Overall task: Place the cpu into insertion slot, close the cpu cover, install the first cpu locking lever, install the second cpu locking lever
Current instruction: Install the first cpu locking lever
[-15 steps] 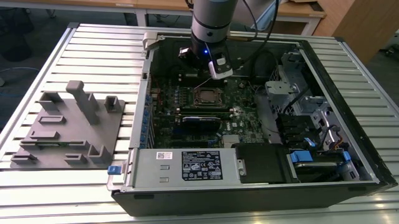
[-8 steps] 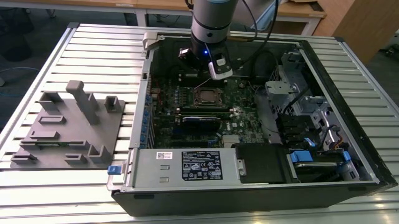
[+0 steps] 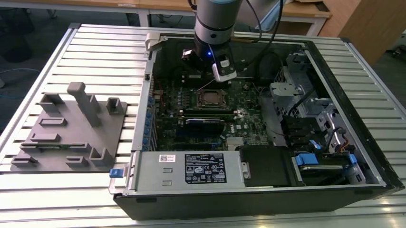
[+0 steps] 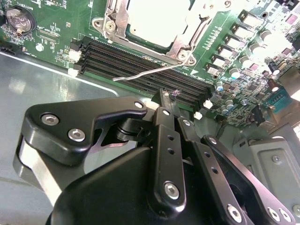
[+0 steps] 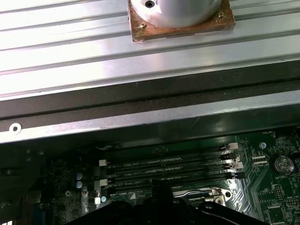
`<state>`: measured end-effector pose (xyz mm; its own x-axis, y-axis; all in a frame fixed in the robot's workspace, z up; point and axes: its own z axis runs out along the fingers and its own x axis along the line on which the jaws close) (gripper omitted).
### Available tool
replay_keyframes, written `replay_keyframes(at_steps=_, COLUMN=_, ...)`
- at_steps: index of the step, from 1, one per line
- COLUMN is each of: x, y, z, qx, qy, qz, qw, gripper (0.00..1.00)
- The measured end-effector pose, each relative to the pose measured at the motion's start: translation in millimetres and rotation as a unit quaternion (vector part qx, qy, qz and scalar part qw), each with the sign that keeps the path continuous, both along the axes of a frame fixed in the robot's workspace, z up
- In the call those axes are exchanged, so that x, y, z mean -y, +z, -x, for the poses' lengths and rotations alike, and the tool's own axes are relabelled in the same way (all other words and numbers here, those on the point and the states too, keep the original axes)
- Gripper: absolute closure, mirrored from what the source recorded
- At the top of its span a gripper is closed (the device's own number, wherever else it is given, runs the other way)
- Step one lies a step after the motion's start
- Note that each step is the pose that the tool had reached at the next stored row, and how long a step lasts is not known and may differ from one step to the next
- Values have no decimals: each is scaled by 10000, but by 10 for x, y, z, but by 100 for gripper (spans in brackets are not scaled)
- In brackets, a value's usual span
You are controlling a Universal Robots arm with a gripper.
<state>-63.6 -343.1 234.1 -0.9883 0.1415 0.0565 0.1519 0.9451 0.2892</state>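
Observation:
The cpu [image 4: 157,21] lies flat in the insertion slot [image 3: 211,98] on the green motherboard, its pale metal top showing. The silver cpu cover [image 4: 118,26] is folded down around it. One thin wire locking lever [image 4: 145,72] stands free, slanting out over the black memory slots [image 4: 140,56]. My gripper [image 4: 169,93] hovers just beyond those slots, near the lever's free end. Its fingers [image 4: 161,117] are pressed together with nothing between them. In the exterior view the gripper [image 3: 223,75] hangs above the far edge of the socket.
The open computer case [image 3: 355,156] lies on a slatted metal table. A grey fixture block [image 3: 70,128] stands at the exterior view's left. The power supply [image 3: 190,168] is along the near edge and the drive cage [image 3: 298,90] at the exterior view's right. A black card [image 3: 204,122] sits below the socket.

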Motion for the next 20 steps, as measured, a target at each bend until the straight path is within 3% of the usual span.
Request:
replay_keyframes(at_steps=10, x=0, y=-19, z=0, qx=6, qy=0, qz=16, qw=10000, gripper=90)
replay_keyframes(at_steps=20, x=-8, y=-89, z=0, qx=84, qy=-1, qz=136, qw=9999, gripper=90)
